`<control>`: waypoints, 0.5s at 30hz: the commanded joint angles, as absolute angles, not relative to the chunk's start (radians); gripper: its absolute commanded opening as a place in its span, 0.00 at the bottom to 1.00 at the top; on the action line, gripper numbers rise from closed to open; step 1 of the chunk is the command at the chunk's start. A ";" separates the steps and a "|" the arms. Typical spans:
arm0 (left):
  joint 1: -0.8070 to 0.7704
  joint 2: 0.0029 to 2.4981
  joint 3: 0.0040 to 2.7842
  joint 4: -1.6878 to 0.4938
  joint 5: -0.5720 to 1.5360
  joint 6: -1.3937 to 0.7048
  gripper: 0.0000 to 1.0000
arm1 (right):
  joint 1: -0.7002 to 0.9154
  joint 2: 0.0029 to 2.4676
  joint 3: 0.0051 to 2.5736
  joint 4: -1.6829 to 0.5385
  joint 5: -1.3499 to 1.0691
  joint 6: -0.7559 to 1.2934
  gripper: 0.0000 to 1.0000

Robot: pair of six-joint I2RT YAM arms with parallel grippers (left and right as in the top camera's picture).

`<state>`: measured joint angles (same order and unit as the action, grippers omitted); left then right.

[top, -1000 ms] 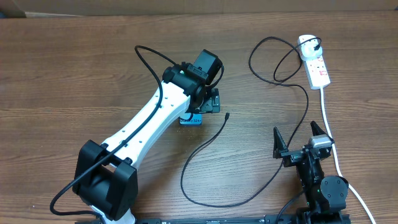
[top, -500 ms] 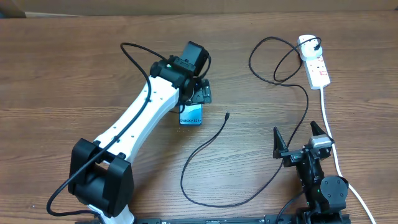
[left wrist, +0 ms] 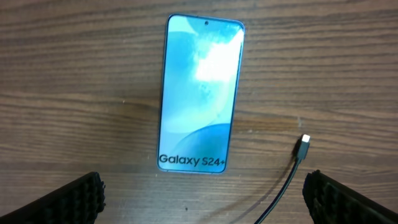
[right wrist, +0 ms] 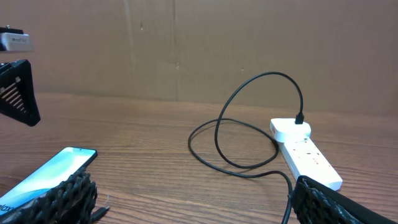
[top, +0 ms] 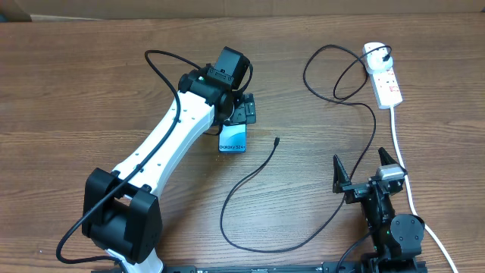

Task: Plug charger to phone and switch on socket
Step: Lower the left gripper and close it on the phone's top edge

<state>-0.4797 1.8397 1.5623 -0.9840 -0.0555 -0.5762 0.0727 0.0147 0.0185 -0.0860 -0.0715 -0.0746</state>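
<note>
The phone (left wrist: 200, 93) lies flat on the wooden table with its light blue screen up and the "Galaxy S24+" text at its near end. My left gripper (top: 244, 111) hovers open over its far half; in the left wrist view the left gripper (left wrist: 204, 188) frames bare wood just below it. The charger is a thin black cable (top: 250, 176) whose small plug tip (left wrist: 304, 142) rests loose on the table right of the phone (top: 233, 139). Its black plug (top: 387, 54) sits in the white socket (top: 385, 77) at the far right. My right gripper (top: 361, 168) stands open near the front edge, holding nothing.
A thick white cord (top: 404, 173) runs from the socket past the right arm to the front edge. The black cable makes a loop (right wrist: 249, 167) left of the socket (right wrist: 309, 157). A cardboard wall (right wrist: 186, 50) backs the table.
The left arm has shifted left and a little farther back, uncovering more of the phone's near end. Phone, cable and right arm have not moved.
</note>
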 commanded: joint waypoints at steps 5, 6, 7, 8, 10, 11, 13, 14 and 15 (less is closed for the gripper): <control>-0.479 1.892 1.557 -0.961 -0.052 -0.561 1.00 | 0.079 0.005 0.008 -0.080 -0.069 -0.076 1.00; -0.479 1.909 1.557 -0.957 -0.057 -0.560 1.00 | 0.079 0.005 0.008 -0.080 -0.069 -0.076 1.00; -0.479 1.927 1.557 -0.952 -0.059 -0.560 1.00 | 0.079 0.005 0.008 -0.080 -0.069 -0.076 1.00; -0.477 1.945 1.557 -0.945 -0.059 -0.560 1.00 | 0.079 0.005 0.008 -0.080 -0.069 -0.076 1.00; -0.476 1.980 1.557 -0.932 -0.059 -0.561 1.00 | 0.079 0.005 0.008 -0.081 -0.069 -0.076 1.00; -0.476 1.999 1.557 -0.925 -0.059 -0.561 1.00 | 0.079 0.005 0.008 -0.080 -0.069 -0.076 1.00; -0.476 2.029 1.557 -0.913 -0.059 -0.561 1.00 | 0.079 0.005 0.008 -0.080 -0.069 -0.076 1.00; -0.476 2.042 1.557 -0.909 -0.059 -0.561 1.00 | 0.079 0.005 0.008 -0.081 -0.069 -0.076 1.00; -0.476 2.052 1.557 -0.905 -0.059 -0.561 1.00 | 0.079 0.005 0.008 -0.080 -0.069 -0.076 1.00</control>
<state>-0.4797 2.0190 1.5620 -0.9134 -0.0563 -0.5724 0.0727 0.0147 0.0185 -0.0860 -0.0711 -0.0742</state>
